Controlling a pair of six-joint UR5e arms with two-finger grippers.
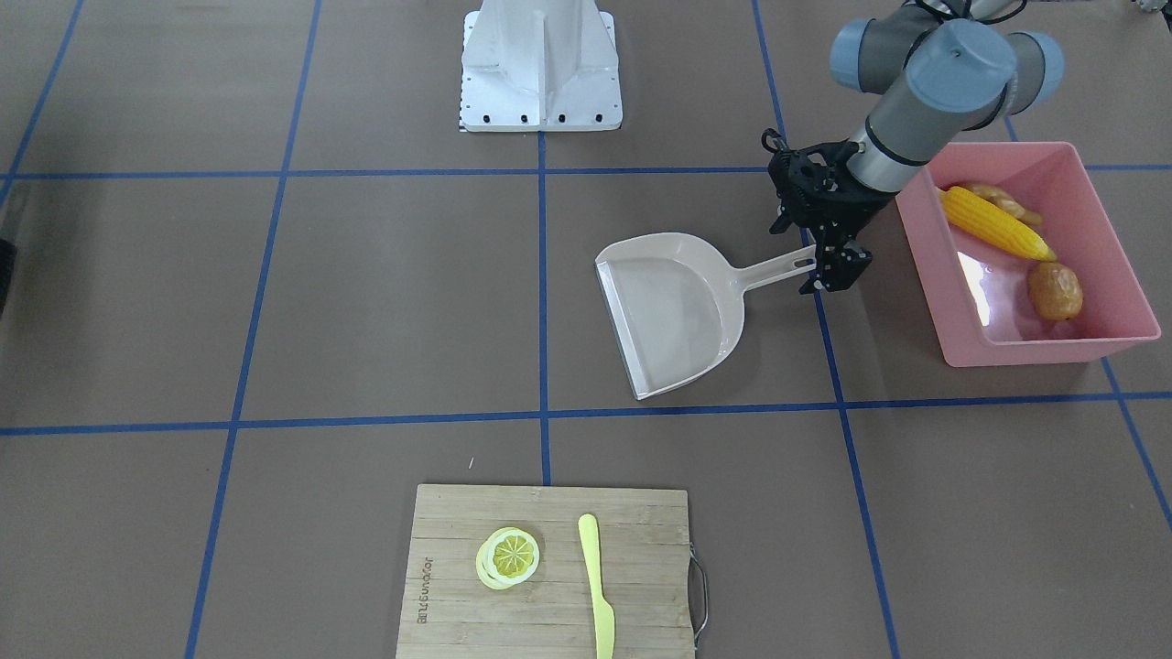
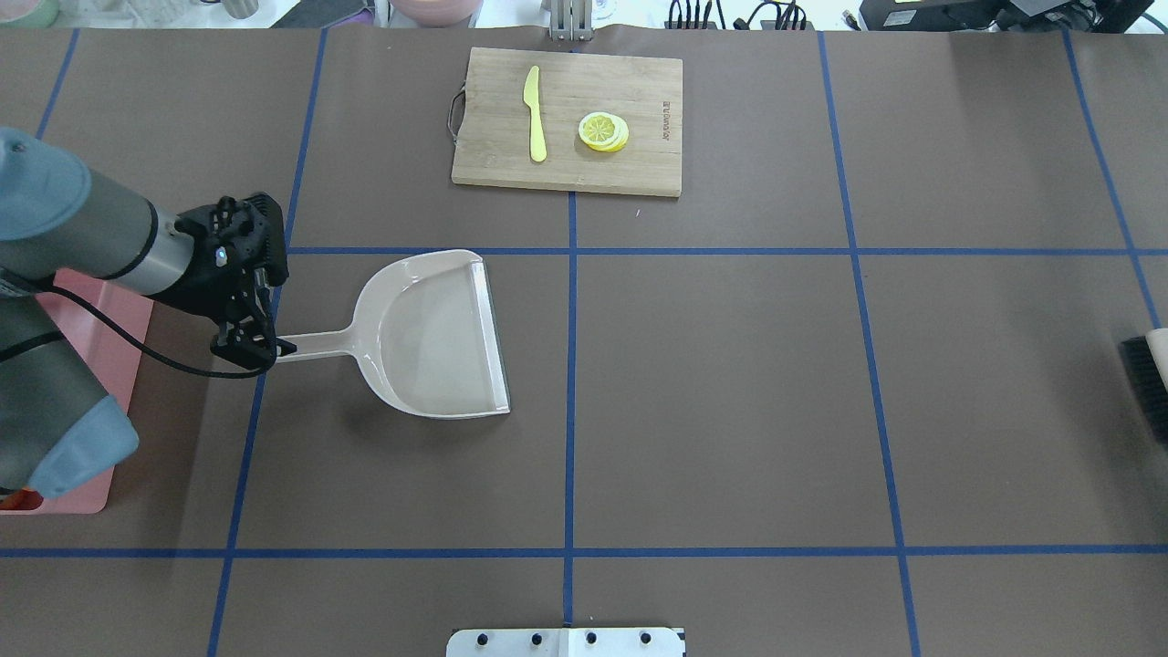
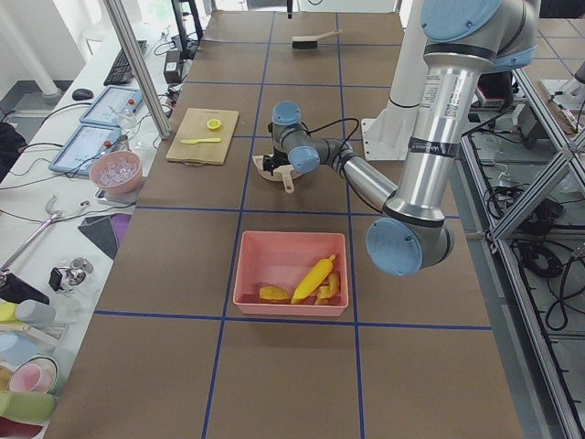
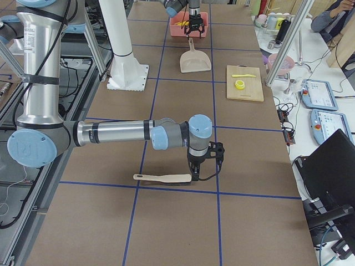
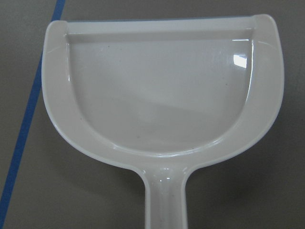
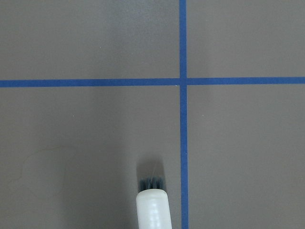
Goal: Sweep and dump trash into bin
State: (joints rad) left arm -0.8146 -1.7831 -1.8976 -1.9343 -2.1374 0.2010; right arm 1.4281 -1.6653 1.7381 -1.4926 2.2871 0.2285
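Note:
The pink bin (image 1: pixel 1044 352) stands at the table's end on my left. Inside it lie the yellow corn cob (image 1: pixel 993 222), the brown potato (image 1: pixel 1055 290) and the tan ginger root (image 1: pixel 1003 199). The beige dustpan (image 1: pixel 673 311) lies flat and empty on the table beside the bin, and it fills the left wrist view (image 5: pixel 157 95). My left gripper (image 1: pixel 829 273) sits at the end of the dustpan's handle and is open above it. My right gripper (image 4: pixel 195 176) is well above one end of the brush (image 4: pixel 161 178), which lies on the table. I cannot tell whether the gripper is open or shut.
A wooden cutting board (image 1: pixel 641 549) at the far edge holds a lemon slice (image 1: pixel 508 556) and a pale yellow knife (image 1: pixel 597 586). The robot's white base (image 1: pixel 540 64) is at the near edge. The brush's bristles (image 2: pixel 1148 383) show at the overhead view's right edge.

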